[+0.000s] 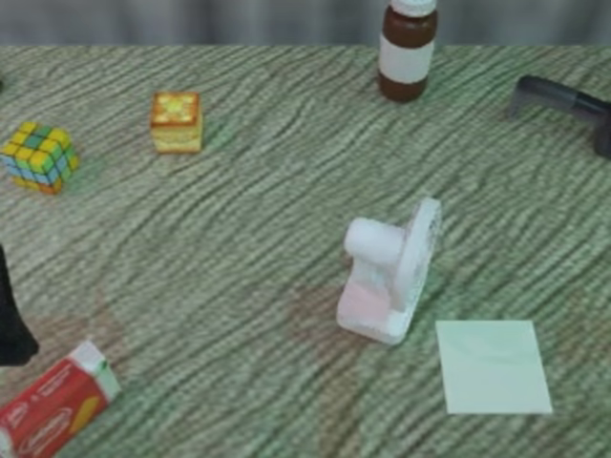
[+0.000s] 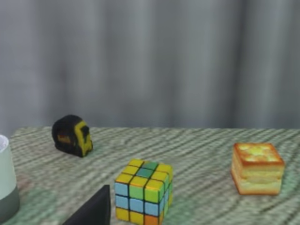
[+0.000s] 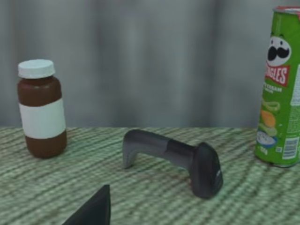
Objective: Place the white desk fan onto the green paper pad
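From above, we are looking down on a table covered in a wavy, green-grey woven cloth (image 1: 239, 191). The small white plastic desk fan (image 1: 389, 272) is sitting right of centre, its flat round grille edge-on toward the right, its stubby cylindrical motor housing poking left, and its rectangular pinkish-white base stretching toward the near edge; its long axis is running from the far right to the near left. The flat, pale mint-green square paper pad (image 1: 493, 366) is lying just beside the fan's base, to the near right, and the two look narrowly apart. Along the far side, a brown jar with a white label and cap (image 1: 407, 52), an orange-crusted sandwich-like block (image 1: 177, 121) and a multicoloured puzzle cube (image 1: 39, 156) are standing, with a dark grey barcode scanner (image 1: 563, 105) at the right edge. A red and white carton (image 1: 52, 410) is lying at the near left. Our left arm (image 1: 11, 315) is showing only as a dark shape at the left edge.

In the left wrist view, we are seeing the cube, the block, a black and yellow tape measure (image 2: 71, 135) and one dark fingertip of the left gripper (image 2: 91, 211); we cannot tell how far it is open, and it is touching nothing.

In the right wrist view, the jar, the scanner and a tall green crisps can (image 3: 281, 86) are standing beyond one fingertip of the right gripper (image 3: 91, 210), whose opening we cannot tell either.
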Controlling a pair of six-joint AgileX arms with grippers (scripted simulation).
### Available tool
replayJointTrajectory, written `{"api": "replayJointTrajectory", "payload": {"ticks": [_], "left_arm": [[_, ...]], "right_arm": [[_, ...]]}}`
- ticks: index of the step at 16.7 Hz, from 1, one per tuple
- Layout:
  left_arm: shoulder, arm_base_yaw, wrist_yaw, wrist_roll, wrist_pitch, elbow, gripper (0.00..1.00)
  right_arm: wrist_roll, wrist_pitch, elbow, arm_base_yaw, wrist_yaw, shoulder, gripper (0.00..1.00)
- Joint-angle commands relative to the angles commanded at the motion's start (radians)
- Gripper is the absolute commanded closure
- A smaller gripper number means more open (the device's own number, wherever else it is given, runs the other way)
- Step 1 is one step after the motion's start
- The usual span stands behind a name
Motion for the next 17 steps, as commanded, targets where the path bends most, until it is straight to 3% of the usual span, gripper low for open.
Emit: {"api": "replayJointTrajectory", "payload": {"ticks": [4, 8, 17], "left_arm": [[0.0, 0.0, 0.0, 0.0, 0.0, 0.0, 0.0], [0.0, 0.0, 0.0, 0.0, 0.0, 0.0, 0.0], [0.0, 0.0, 0.0, 0.0, 0.0, 0.0, 0.0]], "right_arm": [[0.017, -0.03, 0.029, 0.013, -0.001, 0.031, 0.0], [0.12, -0.203, 0.209, 0.08, 0.0, 0.22, 0.0], [0.539, -0.794, 1.084, 0.323, 0.002, 1.116, 0.0]]}}
